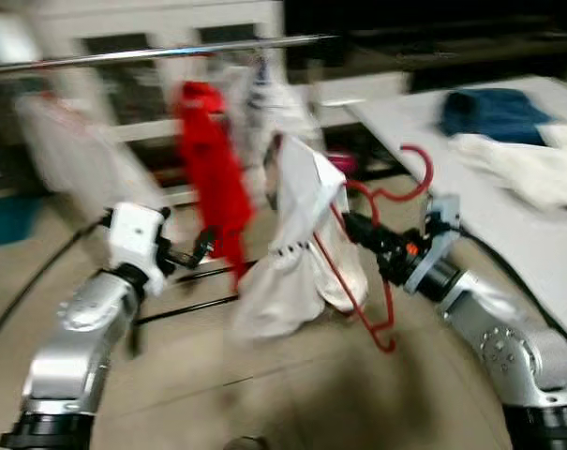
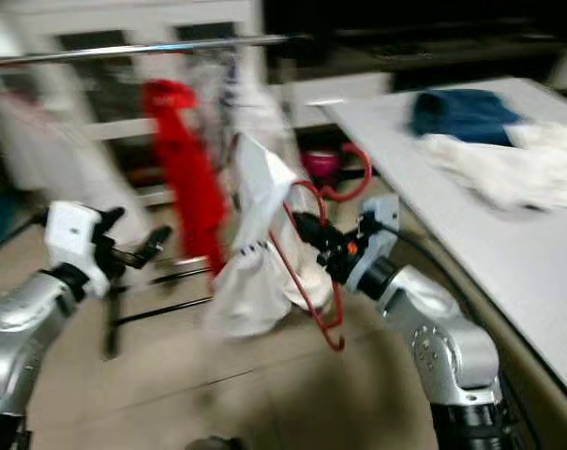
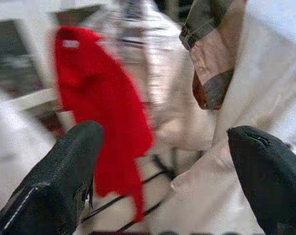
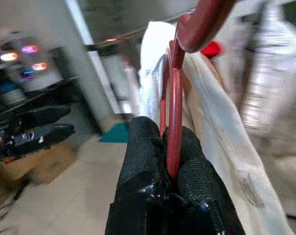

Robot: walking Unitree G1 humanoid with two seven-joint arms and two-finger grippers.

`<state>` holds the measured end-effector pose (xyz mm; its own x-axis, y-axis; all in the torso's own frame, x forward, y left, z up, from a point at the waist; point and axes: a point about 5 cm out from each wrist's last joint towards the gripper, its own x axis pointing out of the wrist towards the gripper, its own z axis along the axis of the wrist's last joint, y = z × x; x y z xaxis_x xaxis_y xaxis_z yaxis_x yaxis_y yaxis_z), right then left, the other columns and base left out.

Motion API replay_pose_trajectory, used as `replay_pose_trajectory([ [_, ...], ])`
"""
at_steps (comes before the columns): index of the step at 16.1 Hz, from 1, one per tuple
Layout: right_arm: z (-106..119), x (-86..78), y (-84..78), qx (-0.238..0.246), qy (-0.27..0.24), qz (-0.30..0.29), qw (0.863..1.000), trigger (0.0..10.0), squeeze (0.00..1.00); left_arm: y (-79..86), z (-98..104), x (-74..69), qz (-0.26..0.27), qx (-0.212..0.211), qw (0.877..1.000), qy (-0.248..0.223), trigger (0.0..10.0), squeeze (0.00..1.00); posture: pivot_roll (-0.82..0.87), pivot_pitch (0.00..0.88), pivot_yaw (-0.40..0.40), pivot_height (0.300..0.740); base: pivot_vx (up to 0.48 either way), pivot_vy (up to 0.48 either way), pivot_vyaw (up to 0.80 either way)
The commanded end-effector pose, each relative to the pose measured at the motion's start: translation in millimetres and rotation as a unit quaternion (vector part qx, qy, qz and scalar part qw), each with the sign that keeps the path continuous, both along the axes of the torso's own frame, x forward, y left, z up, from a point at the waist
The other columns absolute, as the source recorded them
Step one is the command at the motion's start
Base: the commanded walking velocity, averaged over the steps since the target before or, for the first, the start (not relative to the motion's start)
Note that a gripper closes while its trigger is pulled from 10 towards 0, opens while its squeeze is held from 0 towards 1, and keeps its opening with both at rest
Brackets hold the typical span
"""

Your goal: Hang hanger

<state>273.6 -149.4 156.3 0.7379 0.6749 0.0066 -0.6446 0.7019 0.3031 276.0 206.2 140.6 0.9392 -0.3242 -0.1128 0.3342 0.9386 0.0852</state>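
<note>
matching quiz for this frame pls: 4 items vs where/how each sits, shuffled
Items:
1. red hanger
2. blue cloth
3. red garment
4. left gripper

States:
A. lying on the white table
B. open, holding nothing
C. hanging under the rail
D. clamped in the right gripper, a white garment draped on it

Pairs: 1-D, 2-A, 3-C, 4-B
</note>
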Motion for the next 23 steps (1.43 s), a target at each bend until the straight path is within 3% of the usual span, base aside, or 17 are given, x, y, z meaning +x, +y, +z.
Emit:
replay_pose_trajectory([
  [1,6.2,0.9,0.6,-0.008,-0.027,0.016,0.999,10.0,0.0,3.8,5.2,1.2,-0.008,-0.001,1.0,-0.01,10.0,0.58,0.0,0.0,0.047,0.74,0.0,0.0,0.73],
  [2,6.1,1.0,-0.8,-0.016,-0.033,0.025,0.999,10.0,0.0,6.2,8.9,2.5,-0.024,-0.012,1.0,-0.015,10.0,1.0,-0.01,0.0,0.049,0.74,0.0,0.0,0.73],
  [6,12.6,-2.2,-1.6,-0.024,-0.046,0.07,0.996,10.0,0.0,23.2,35.2,6.4,-0.052,-0.014,0.997,-0.053,10.0,1.0,0.01,0.0,0.032,0.74,0.0,0.0,0.73],
  [8,9.8,-8.8,-2.6,-0.043,-0.056,0.105,0.992,10.0,0.0,38.0,36.4,4.4,-0.071,0.022,0.996,-0.041,10.0,0.99,0.0,0.0,0.061,0.74,0.0,0.0,0.73],
  [9,9.5,-10.3,-4.1,-0.056,-0.055,0.113,0.991,10.0,0.0,41.8,50.7,6.8,-0.11,0.028,0.992,-0.048,10.0,0.07,0.0,0.0,0.07,0.74,0.0,0.0,0.0],
  [10,11.3,-8.8,-6.5,-0.057,-0.057,0.105,0.991,10.0,0.0,44.2,64.6,11.2,-0.135,0.023,0.989,-0.055,10.0,0.0,0.01,0.0,0.068,0.74,0.0,0.0,0.0],
  [12,11.7,-10.5,-7.2,-0.068,-0.063,0.11,0.99,10.0,0.0,52.6,71.2,15.4,-0.165,0.068,0.983,-0.036,10.0,0.0,0.0,0.0,0.079,0.74,0.0,0.0,0.0],
  [15,15.5,-26.7,-1.9,-0.053,-0.06,0.175,0.981,10.0,0.0,61.6,56.6,15.6,-0.185,0.079,0.979,0.004,10.0,0.0,-0.01,0.0,0.085,0.74,0.0,0.0,0.0],
  [17,20.3,-34.3,0.7,-0.047,-0.058,0.217,0.973,10.0,0.0,61.6,58.3,23.6,-0.2,0.048,0.979,0.003,10.0,0.0,0.0,0.0,0.073,0.74,0.0,0.0,0.0],
  [19,23.7,-36.8,1.9,-0.043,-0.06,0.241,0.968,10.0,0.0,56.7,56.7,24.8,-0.249,0.024,0.968,0.022,10.0,0.0,-0.01,0.0,0.075,0.74,0.0,0.0,0.0],
  [20,24.4,-37.9,4.3,-0.052,-0.057,0.265,0.961,10.0,0.0,54.5,48.1,25.2,-0.286,0.018,0.956,0.064,10.0,0.0,-0.01,0.0,0.087,0.74,0.0,0.0,0.0],
  [22,24.8,-37.3,6.1,-0.054,-0.057,0.273,0.959,10.0,0.0,52.5,43.5,23.6,-0.31,0.008,0.947,0.085,10.0,0.0,-0.02,0.0,0.093,0.74,0.0,0.0,0.0],
  [23,25.8,-36.8,7.5,-0.055,-0.059,0.28,0.957,10.0,0.0,49.3,41.2,20.8,-0.336,-0.002,0.937,0.096,8.5,0.0,-0.02,0.0,0.097,0.74,0.0,0.0,0.0],
])
